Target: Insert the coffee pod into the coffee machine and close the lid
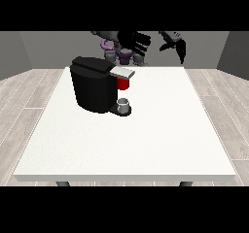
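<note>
You see a white table [146,144] on a wood-plank floor. Left of centre stands the black coffee machine [95,84], a red thing at the machine [123,83]; a grey thing [124,104] sits on its base. The hand at the view's left [137,42] hangs with fingers curled, gripping nothing; the hand at the view's right [176,43] points straight fingers down.

A large white table [146,144] spreads out below and in front of the hands, reaching from beneath them down toward the view's bottom. Pale wood-plank flooring [29,96] lies around it, out to either side of the hands, and grey walls [44,47] stand behind them.
</note>
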Controlling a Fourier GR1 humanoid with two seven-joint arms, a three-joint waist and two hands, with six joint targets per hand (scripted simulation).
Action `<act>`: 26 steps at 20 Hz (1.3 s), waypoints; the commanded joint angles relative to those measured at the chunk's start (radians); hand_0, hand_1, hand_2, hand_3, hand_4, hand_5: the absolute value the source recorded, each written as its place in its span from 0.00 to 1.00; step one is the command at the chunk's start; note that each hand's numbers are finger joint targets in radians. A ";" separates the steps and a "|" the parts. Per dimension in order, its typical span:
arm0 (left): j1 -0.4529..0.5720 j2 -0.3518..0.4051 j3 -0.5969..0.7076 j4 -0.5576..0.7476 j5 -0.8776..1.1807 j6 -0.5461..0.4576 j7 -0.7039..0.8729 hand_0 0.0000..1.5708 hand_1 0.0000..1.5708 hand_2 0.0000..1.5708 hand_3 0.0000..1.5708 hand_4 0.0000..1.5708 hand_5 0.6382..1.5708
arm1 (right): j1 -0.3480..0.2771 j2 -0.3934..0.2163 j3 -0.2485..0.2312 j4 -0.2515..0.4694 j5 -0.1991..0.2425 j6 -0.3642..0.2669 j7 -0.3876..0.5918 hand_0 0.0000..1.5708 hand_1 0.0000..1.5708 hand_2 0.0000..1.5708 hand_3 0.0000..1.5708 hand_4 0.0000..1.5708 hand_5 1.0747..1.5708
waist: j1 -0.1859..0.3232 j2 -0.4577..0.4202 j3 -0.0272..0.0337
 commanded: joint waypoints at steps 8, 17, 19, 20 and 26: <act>-0.069 0.000 -0.016 -0.069 0.033 -0.013 0.061 0.00 0.00 0.00 0.00 0.24 1.00 | -0.157 -0.001 -0.009 0.102 0.063 -0.038 0.000 0.00 0.00 0.00 0.00 0.06 1.00 | 0.090 0.060 0.0002; -0.055 0.052 0.009 -0.069 0.082 -0.085 0.020 0.00 0.00 0.00 0.00 0.23 1.00 | -0.254 -0.050 -0.030 0.160 0.081 -0.003 0.001 0.00 0.00 0.00 0.00 0.00 1.00 | 0.146 0.108 0.0000; -0.109 0.033 0.005 -0.020 0.054 -0.048 -0.042 0.00 0.00 0.00 0.00 0.27 1.00 | -0.355 -0.036 -0.034 0.155 0.096 -0.043 0.038 0.00 0.00 0.00 0.00 0.00 1.00 | 0.142 0.177 -0.0005; -0.119 0.023 -0.006 -0.032 0.055 -0.044 -0.014 0.00 0.00 0.00 0.00 0.27 1.00 | -0.348 -0.028 -0.045 0.160 0.090 -0.059 0.010 0.00 0.00 0.00 0.00 0.00 1.00 | 0.145 0.186 -0.0002; -0.123 0.050 -0.002 -0.083 0.089 -0.093 -0.038 0.00 0.00 0.00 0.00 0.14 1.00 | -0.382 -0.086 -0.116 0.211 0.046 -0.031 -0.024 0.00 0.00 0.00 0.00 0.00 1.00 | 0.209 0.243 -0.0002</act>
